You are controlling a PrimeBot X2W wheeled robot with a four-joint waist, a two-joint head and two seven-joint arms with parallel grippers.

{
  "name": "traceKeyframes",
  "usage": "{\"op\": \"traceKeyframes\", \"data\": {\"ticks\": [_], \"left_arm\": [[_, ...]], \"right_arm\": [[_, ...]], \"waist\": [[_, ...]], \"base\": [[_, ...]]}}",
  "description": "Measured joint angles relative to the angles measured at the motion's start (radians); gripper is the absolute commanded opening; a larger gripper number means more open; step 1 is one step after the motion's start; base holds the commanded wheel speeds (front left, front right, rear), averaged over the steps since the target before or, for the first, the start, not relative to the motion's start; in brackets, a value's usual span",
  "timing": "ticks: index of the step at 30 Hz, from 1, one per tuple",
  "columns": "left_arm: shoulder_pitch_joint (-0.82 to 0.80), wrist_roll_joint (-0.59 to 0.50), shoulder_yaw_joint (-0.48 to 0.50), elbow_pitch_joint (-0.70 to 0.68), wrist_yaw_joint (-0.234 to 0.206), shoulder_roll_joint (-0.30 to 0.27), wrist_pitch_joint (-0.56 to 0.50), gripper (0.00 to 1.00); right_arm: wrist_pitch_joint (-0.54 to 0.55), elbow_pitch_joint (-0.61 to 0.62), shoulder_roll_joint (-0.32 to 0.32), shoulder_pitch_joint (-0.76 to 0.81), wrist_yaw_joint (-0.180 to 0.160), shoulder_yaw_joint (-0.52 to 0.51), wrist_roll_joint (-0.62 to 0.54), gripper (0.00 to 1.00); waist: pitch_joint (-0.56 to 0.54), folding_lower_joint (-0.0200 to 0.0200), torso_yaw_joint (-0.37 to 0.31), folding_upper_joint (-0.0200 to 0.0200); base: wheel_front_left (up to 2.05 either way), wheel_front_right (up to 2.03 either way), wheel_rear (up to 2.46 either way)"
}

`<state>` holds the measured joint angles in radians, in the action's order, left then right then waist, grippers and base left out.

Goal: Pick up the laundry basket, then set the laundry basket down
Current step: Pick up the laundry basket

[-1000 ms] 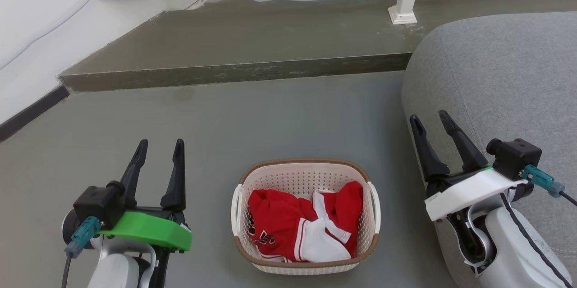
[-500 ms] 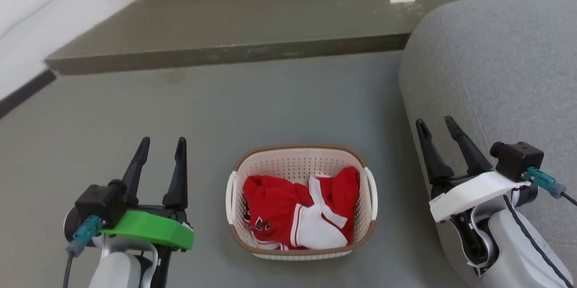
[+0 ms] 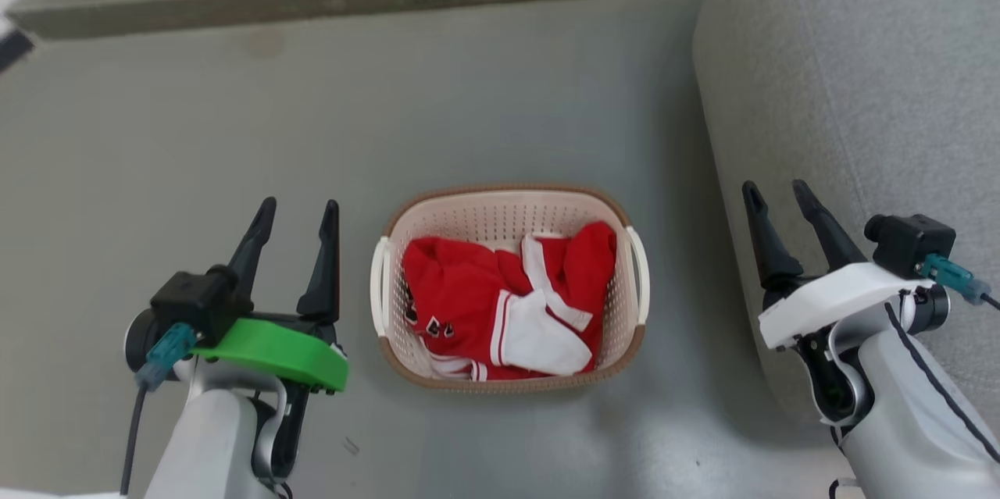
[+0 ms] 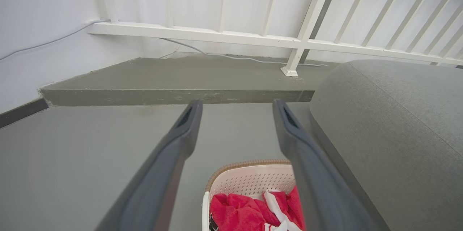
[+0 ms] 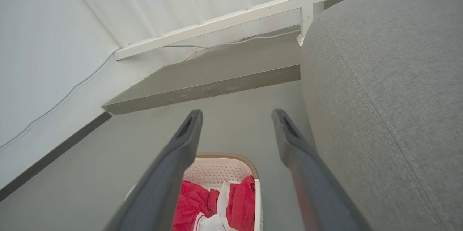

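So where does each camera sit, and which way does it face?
Head view: on the robot's head, facing down at the laundry basket; left gripper and right gripper flank it.
Left wrist view: on the left wrist, facing along its fingers toward the step and railing.
Right wrist view: on the right wrist, facing along its fingers beside the sofa.
Shared: all three catch the laundry basket.

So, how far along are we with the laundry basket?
Done: nothing yet. The small oval cream-white perforated plastic laundry basket with a brown rim sits on the grey floor, holding red and white clothing. In hand: the approach; the open left gripper and open right gripper flank the basket, touching nothing. Left: grip the white side handles, lift, set down.
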<state>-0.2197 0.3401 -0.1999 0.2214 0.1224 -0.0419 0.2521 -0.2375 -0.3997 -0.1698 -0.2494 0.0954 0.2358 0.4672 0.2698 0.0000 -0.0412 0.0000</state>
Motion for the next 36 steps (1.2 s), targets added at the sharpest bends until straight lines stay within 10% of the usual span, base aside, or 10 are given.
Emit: {"op": "traceKeyframes", "data": {"ticks": [36], "left_arm": [[-0.495,0.006,-0.032,0.515,0.001,0.016,-0.138,1.00]], "right_arm": [[0.128,-0.387,0.048,-0.436,0.019,0.046,0.045,1.00]], "waist": [[0.460,0.0001,-0.009,0.0000]], "base": [[0.00,0.00,0.00]]}}
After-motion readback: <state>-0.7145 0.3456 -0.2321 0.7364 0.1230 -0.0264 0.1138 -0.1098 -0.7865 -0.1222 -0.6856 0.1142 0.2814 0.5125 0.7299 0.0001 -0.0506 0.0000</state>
